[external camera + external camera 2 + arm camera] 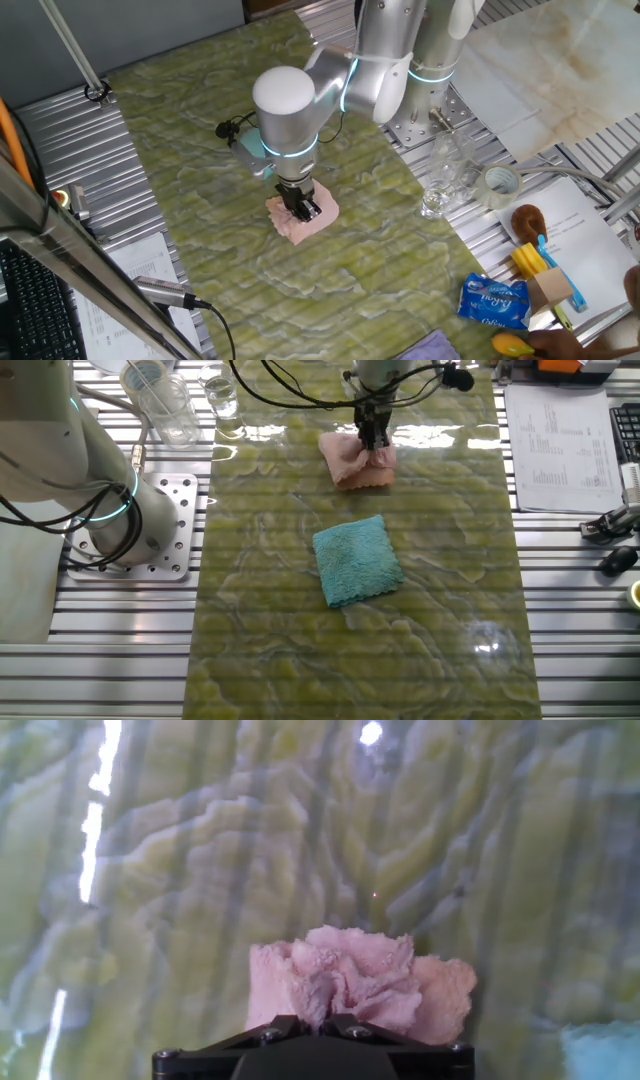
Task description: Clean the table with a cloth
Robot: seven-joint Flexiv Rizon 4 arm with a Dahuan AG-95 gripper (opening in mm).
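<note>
In the hand view the pincer (pixel 318 1025) fills the bottom centre of the frame, its dark body pressed down into a bunched pink cloth (pixel 360 980) whose folds rise between the jaws, so it reads as closed on the cloth with the fabric puckered up from the table (pixel 200 870). Behind the cloth the green-yellow marbled surface runs on to the top of the frame, bare there apart from light glare, and a sliver of teal shows at the lower right edge. In one fixed view the pincer (pixel 303 207) stands at the centre of the frame with the cloth (pixel 300 220) under it, lying on the table (pixel 200 130); farther right are clear glasses (pixel 445 175), a roll of tape (pixel 501 184) and a blue packet (pixel 494 302) on the metal panels. In the other fixed view a teal cloth (pixel 356 560) lies mid-frame, well apart from the gripped pink cloth (pixel 355 462) near the top centre. I judge the step in hand to be the wiping, with the gripped cloth being moved over the table. The next move calls for keeping the cloth pressed flat while dragging it across the marbled surface, with enough downward contact that it does not slip free or merely skim.
</note>
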